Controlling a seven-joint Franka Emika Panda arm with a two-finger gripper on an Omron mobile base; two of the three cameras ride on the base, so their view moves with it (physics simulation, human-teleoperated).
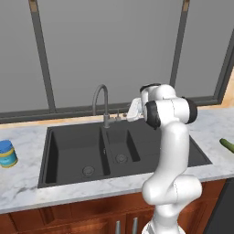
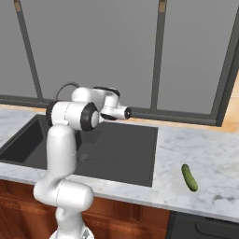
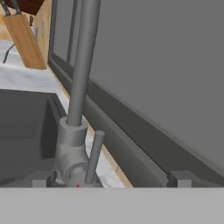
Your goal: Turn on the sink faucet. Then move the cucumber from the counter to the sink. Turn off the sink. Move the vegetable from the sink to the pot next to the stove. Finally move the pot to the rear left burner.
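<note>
The dark matte sink [image 1: 73, 146] is sunk in the veined marble table [image 1: 27, 192]; behind its divider rises the slim grey metal sink faucet [image 1: 101, 103], its small lever [image 3: 94, 156] standing upright at the base, directly ahead of and close to the hand [image 1: 132, 111], whose fingers are spread wide with nothing between them; far right on the table lies the glossy green cucumber [image 2: 189, 177], lengthwise near-to-far

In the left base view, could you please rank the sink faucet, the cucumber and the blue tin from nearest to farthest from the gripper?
1. Sink faucet, just left of the open gripper, behind the sink.
2. Cucumber, on the counter at the far right edge.
3. Blue tin, on the counter at the far left.
</note>
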